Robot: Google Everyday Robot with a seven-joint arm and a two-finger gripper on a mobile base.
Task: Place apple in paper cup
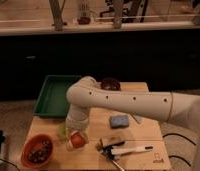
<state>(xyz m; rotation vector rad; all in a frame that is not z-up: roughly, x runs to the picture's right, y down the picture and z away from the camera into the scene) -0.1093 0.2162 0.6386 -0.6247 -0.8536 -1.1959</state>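
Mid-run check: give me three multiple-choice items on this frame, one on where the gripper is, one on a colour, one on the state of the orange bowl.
1. Where is the gripper?
A. over the back right corner of the table
B. well above the front left of the table
C. off the table, near the floor

2. What colour is the tray at the table's back left?
A. green
B. blue
C. red

3. What state is the orange bowl in?
A. empty
B. upside down
C. upright, with dark contents

Answers:
1 B, the arm's end points down over the table's front left.
2 A, the tray's walls and floor are green.
3 C, dark pieces show inside the bowl's open rim.
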